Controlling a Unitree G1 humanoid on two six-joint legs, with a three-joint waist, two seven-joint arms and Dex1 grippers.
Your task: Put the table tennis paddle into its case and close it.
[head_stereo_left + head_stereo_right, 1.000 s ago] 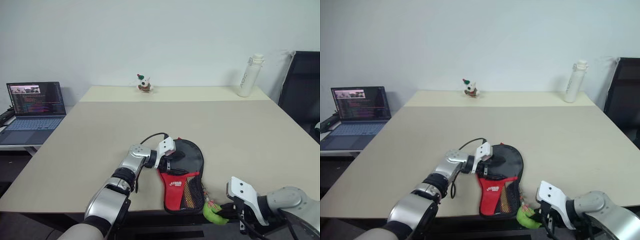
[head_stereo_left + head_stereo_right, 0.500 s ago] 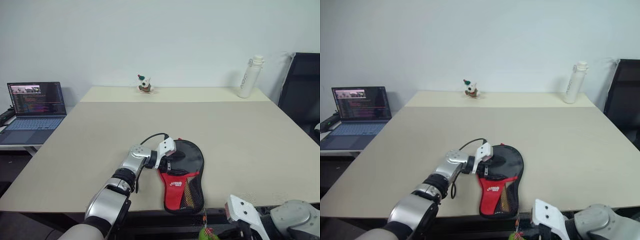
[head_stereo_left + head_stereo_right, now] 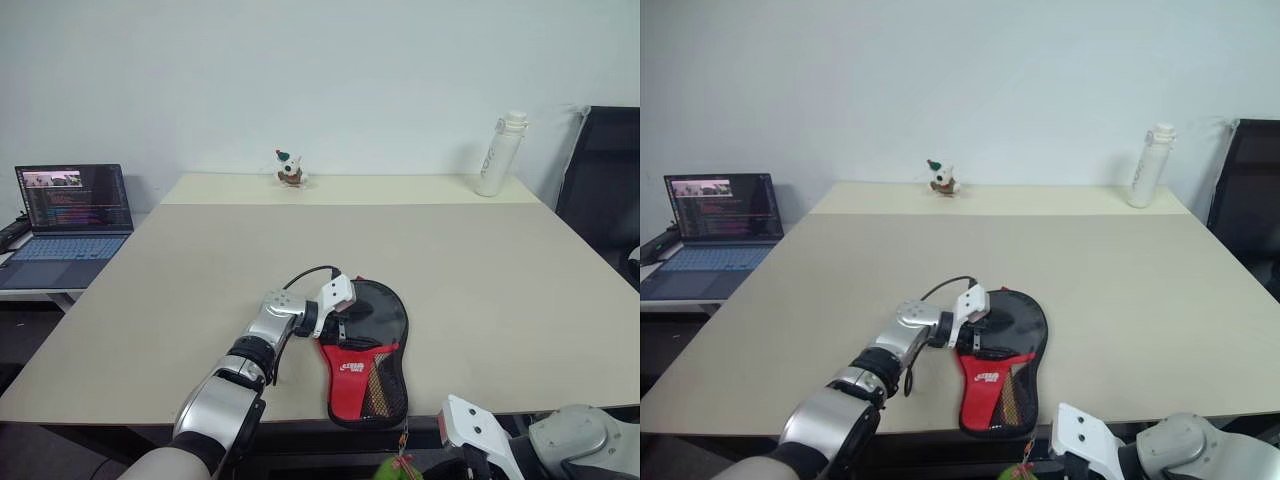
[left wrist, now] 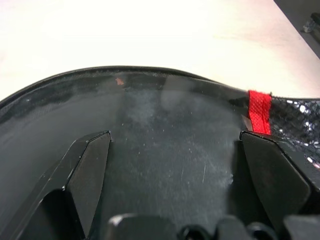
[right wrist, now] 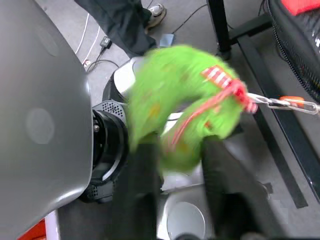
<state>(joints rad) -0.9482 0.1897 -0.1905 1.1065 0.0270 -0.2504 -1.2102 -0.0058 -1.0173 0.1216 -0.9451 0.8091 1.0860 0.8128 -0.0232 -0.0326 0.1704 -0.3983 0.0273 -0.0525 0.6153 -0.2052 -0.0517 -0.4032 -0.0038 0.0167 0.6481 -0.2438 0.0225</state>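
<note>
The case (image 3: 365, 350) lies flat near the table's front edge, black at its round end and red with mesh and a white logo at its narrow end. My left gripper (image 3: 338, 318) rests on the black round end, fingers (image 4: 85, 175) spread wide and open on the fabric. A small green ring (image 5: 180, 110) hangs on a thin chain (image 5: 285, 102) from the case's narrow end, below the table edge. My right gripper (image 5: 180, 150) is under that edge, its fingers apart with the ring's lower part between the tips. The paddle is hidden.
A laptop (image 3: 70, 215) stands on a side desk at the left. A white bottle (image 3: 498, 152) and a small figurine (image 3: 289, 168) stand at the table's far edge, and a black chair (image 3: 605, 190) is at the right. Below are a table leg (image 5: 217, 25) and floor cables.
My right gripper has drawn back and dropped below the table's front edge with the green ring, and its fingers have parted. The left gripper and the case have stayed still.
</note>
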